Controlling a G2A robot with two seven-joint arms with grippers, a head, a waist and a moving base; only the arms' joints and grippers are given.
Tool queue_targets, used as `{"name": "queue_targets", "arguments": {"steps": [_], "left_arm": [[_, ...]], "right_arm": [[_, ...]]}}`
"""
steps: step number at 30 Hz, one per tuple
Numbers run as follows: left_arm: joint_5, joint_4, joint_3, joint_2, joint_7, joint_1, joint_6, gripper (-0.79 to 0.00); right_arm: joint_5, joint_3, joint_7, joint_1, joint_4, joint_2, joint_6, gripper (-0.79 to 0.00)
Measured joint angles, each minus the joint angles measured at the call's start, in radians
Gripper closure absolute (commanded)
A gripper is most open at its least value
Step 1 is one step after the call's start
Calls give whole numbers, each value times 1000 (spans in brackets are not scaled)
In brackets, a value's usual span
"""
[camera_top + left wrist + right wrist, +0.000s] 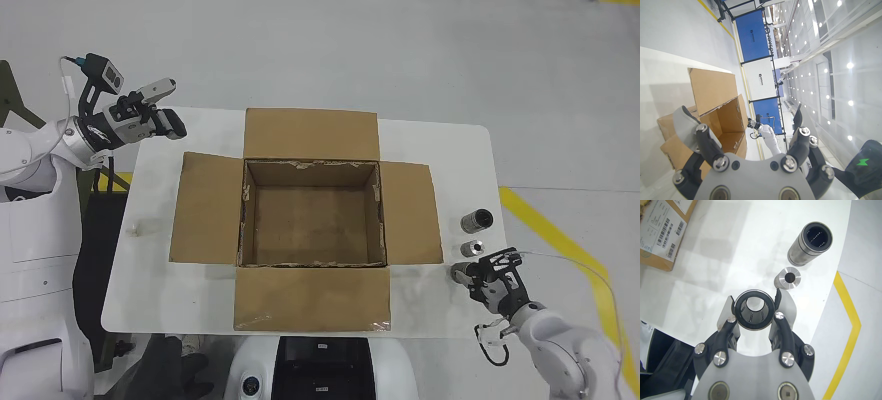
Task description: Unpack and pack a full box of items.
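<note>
Cardboard box [310, 215] open, top-view centre | right tool [754, 306] clamped on bearing [755, 325], lower right over white table [460, 160] | left tool [741, 117] spread apart, upper left

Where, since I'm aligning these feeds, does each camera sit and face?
Top view: above the arms, looking down on table, box, left tool, right tool.
Left wrist view: left wrist, facing across the box into the hall; its open tool shows.
Right wrist view: right wrist, facing the table; its tool grips a bearing.
Shared: the box.
</note>
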Motion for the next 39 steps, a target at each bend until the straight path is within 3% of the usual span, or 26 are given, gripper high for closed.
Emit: {"name": "queue_targets", "arguments": {"steps": [26,29,31,33,35,36,37,39], "left_arm": [[0,0,0,0,0,0,0,-785],[0,0,0,0,0,0,0,-785],[0,0,0,0,0,0,0,-785],[0,0,0,0,0,0,0,-785],[0,0,0,0,0,0,0,-785],[0,0,0,0,0,0,0,-785],[0,0,0,0,0,0,0,-785],[0,0,0,0,0,0,0,-785]], "right_arm": [[66,-25,7,84,122,3,68,0],[67,-28,5,87,127,4,74,-142],[69,-30,5,89,131,4,80,-292],[71,-33,5,92,134,4,86,-372],[71,-35,6,93,136,5,90,-650],[73,-36,6,93,137,5,92,-736],[73,-36,7,94,137,5,94,-785],[73,-36,6,92,135,5,99,-785]]}}
